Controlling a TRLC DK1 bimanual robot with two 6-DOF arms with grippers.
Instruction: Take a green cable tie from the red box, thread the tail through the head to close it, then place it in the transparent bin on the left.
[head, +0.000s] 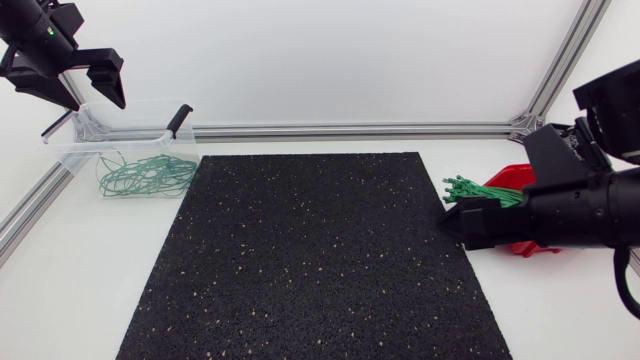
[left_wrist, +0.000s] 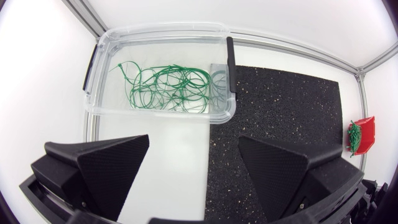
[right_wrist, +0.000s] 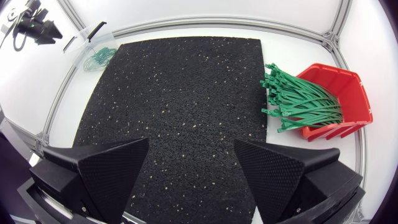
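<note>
The transparent bin (head: 130, 135) stands at the back left and holds several closed green cable ties (head: 147, 175). My left gripper (left_wrist: 194, 168) hangs open above and just in front of the bin (left_wrist: 102, 74), with nothing between its fingers (left_wrist: 112, 165); the looped ties (left_wrist: 168, 87) lie ahead of it. The red box (head: 525, 245) sits at the right, a bundle of straight green cable ties (head: 480, 190) sticking out over its rim toward the mat. My right gripper (right_wrist: 193, 168) is open and empty beside the red box (right_wrist: 348, 90) and the tie bundle (right_wrist: 301, 102).
A black speckled mat (head: 310, 260) covers the middle of the table. An aluminium frame rail (head: 350, 130) runs along the back edge, with another down the left side. A black latch (head: 178, 120) stands up on the bin's right end.
</note>
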